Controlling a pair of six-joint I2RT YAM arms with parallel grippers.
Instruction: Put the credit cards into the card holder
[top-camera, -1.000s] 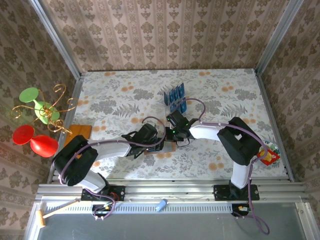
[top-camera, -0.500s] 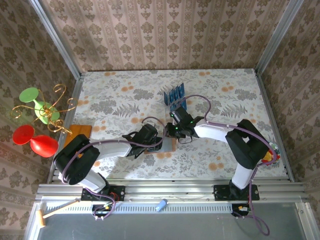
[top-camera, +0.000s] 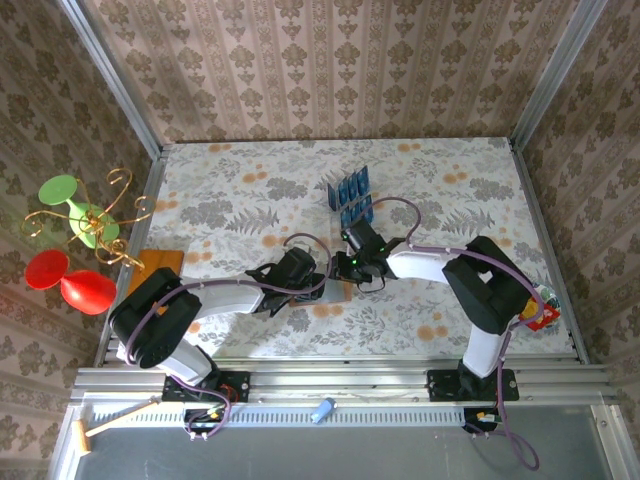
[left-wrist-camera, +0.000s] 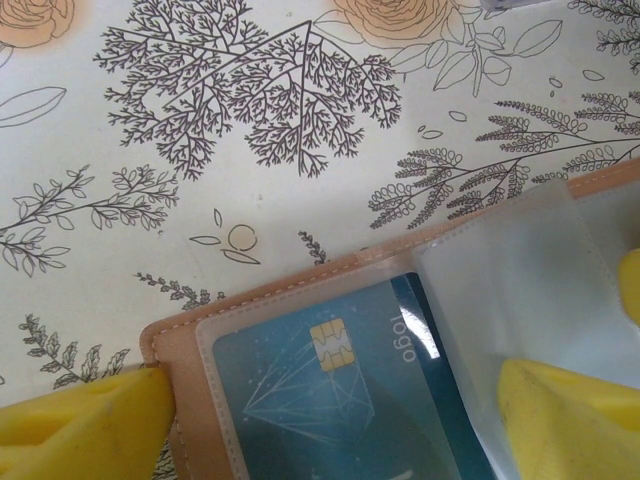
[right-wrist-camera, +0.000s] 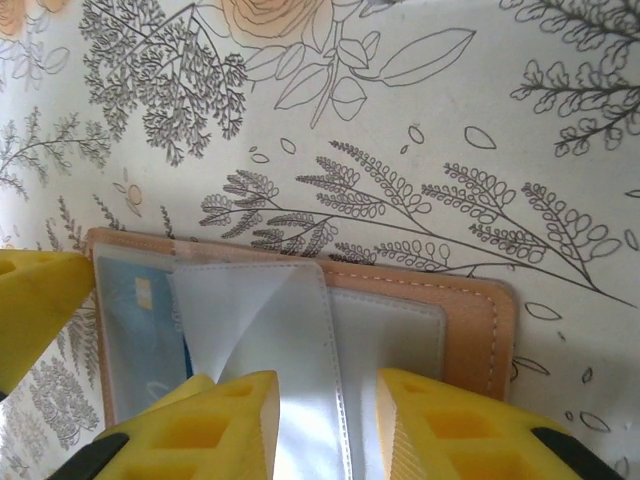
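The tan card holder (top-camera: 337, 291) lies open on the flowered table between my two grippers. One blue credit card (left-wrist-camera: 340, 390) with a gold chip sits inside a clear sleeve of its left half (right-wrist-camera: 135, 330). More credit cards (top-camera: 350, 195) stand in a clear rack farther back. My left gripper (left-wrist-camera: 330, 435) is open wide, one finger (left-wrist-camera: 80, 430) at the holder's tan corner (left-wrist-camera: 170, 340) and the other on the sleeves. My right gripper (right-wrist-camera: 328, 425) is open, with a loose clear sleeve leaf (right-wrist-camera: 260, 330) standing up between its fingers. The holder's right half (right-wrist-camera: 470, 310) shows an empty sleeve.
An orange-brown square (top-camera: 155, 265) lies at the table's left edge, beside a gold wire stand (top-camera: 85, 222) with green and red shapes. A red and yellow packet (top-camera: 540, 310) sits at the right edge. Metal rails frame the table.
My right gripper's jaws have parted from shut, and its wrist has shifted slightly over the holder. The left gripper has narrowed a little and stayed in place.
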